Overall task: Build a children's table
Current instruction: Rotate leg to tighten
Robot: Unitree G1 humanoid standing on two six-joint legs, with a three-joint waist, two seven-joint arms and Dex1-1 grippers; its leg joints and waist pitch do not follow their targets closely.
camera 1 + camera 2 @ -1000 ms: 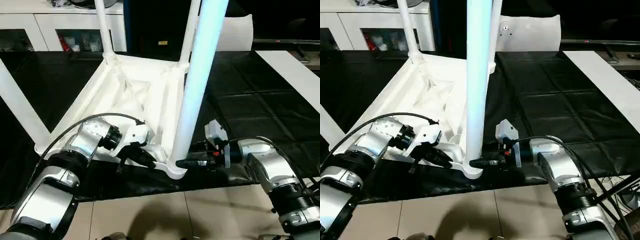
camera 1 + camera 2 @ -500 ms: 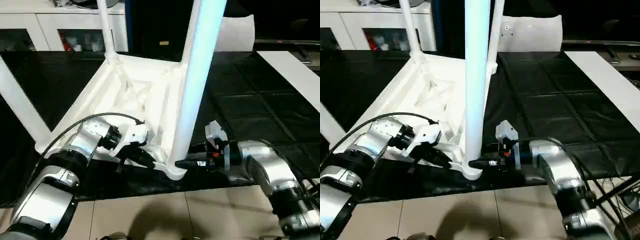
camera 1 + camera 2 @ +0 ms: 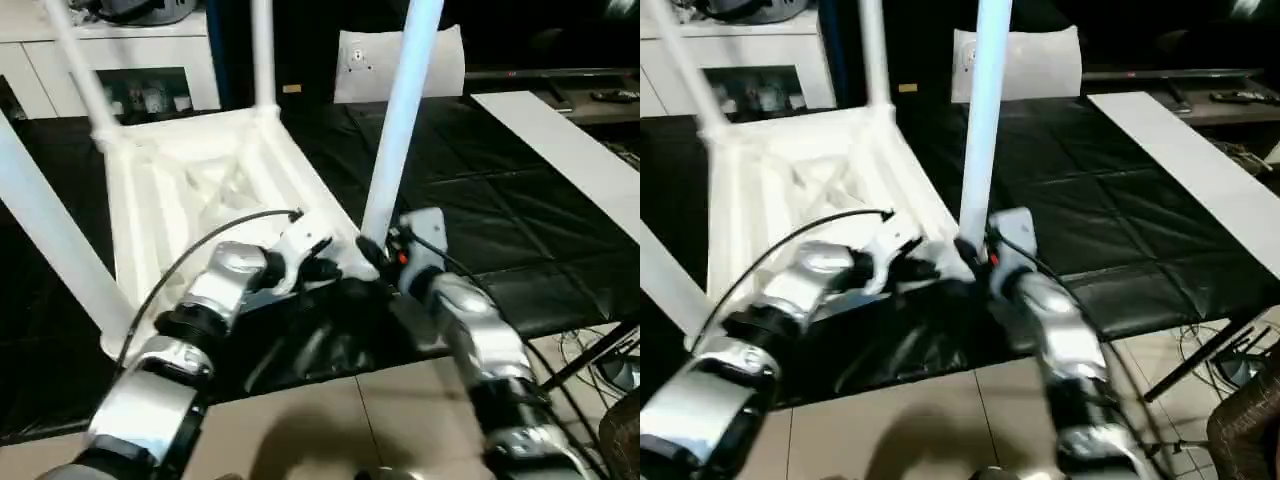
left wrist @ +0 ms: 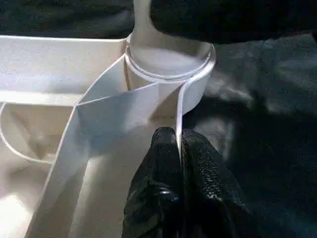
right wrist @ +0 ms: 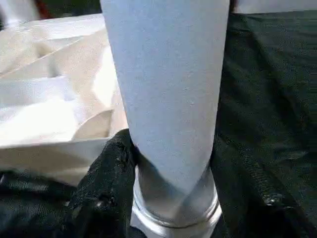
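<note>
- Head views: lay upside down on black sheeting (image 3: 520,230), the children's table (image 3: 190,190), legs pointing up, the near leg (image 3: 398,130) standing in its corner socket. Met at that near corner, left gripper (image 3: 325,268) and right gripper (image 3: 372,252).
- Left wrist view: pinched the thin upright rib (image 4: 179,124) beside the socket (image 4: 171,67), fingers (image 4: 166,163) nearly closed.
- Right wrist view: clasped the leg's base just above the socket, one finger (image 5: 106,173) on each side.
</note>
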